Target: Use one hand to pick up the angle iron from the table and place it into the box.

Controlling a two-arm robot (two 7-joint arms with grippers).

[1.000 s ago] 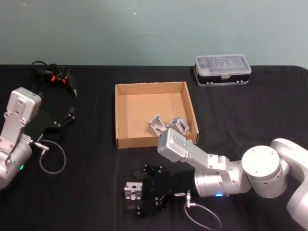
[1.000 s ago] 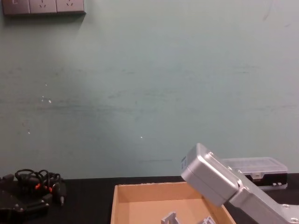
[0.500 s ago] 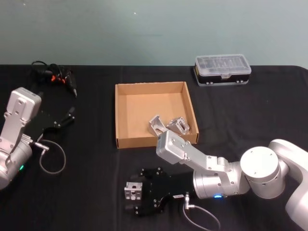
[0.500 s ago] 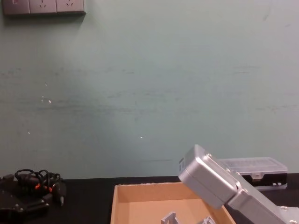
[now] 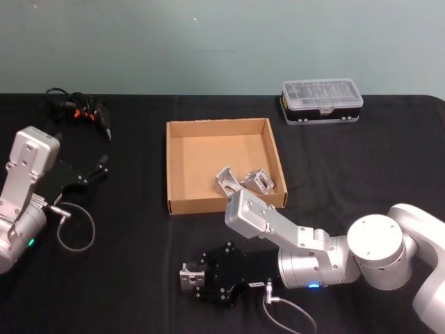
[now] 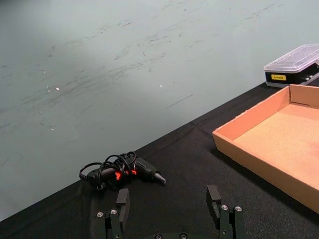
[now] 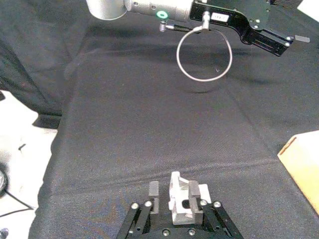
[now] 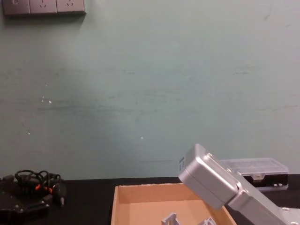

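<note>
Your head camera looks steeply down on the matte black bench (image 5: 139, 236); your chest camera, low, faces the wall at 12 o'clock; both share the shallow brown cardboard box (image 5: 182, 202) (image 8: 159, 188).

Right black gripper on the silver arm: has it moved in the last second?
Yes. The right black gripper has slid slightly down-frame toward the robot, away from the brown cardboard box, with the silver angle iron now between its fingers.
</note>
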